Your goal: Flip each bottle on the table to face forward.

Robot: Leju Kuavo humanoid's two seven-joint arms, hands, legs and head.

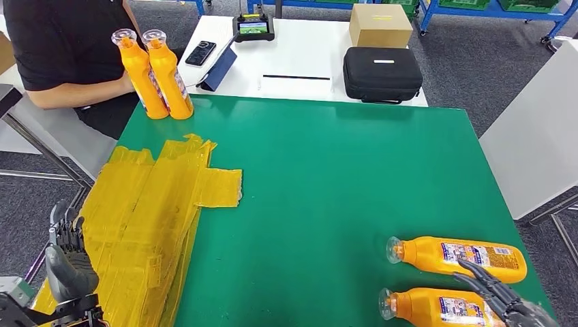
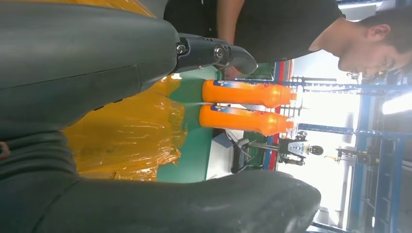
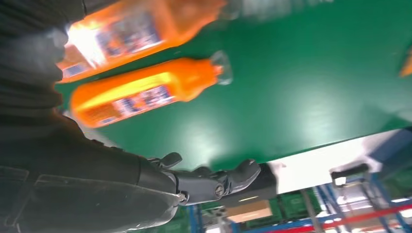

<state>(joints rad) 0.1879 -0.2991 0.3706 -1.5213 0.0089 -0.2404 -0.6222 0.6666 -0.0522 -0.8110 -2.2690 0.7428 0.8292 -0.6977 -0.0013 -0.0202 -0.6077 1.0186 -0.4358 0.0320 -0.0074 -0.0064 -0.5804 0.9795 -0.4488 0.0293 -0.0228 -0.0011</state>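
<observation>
**Two bottles lying flat at the near right, two standing at the far left**

We are looking down on a green worktop [image 1: 327,177]. A patch of crumpled yellow film [image 1: 146,218] is covering its left side. A white table [image 1: 300,58] is butting against the far edge, carrying a black zip case [image 1: 382,73], a cardboard box [image 1: 379,25], a phone [image 1: 200,52] and a small controller with a lit screen [image 1: 253,27]. A person in a black top [image 1: 65,48] is sitting at the far left corner. Grey carpet and blue racking are showing behind.

Two orange bottles are lying on their sides near the right front corner, parallel and just beside each other: the farther bottle [image 1: 455,257] and the nearer bottle [image 1: 429,306]. Their long axes are running left-right, clear caps pointing left, bases to the right. Each is showing a blue-and-white label facing up; we cannot read the print. The standing pair [image 1: 155,75] is sitting upright at the far left corner, touching side by side, caps up.

The right hand [image 1: 501,296] is hovering over the base ends of the lying bottles, fingers spread and holding nothing. The left hand [image 1: 68,262] is hanging beside the worktop's left edge, fingers loosely apart, empty.
</observation>
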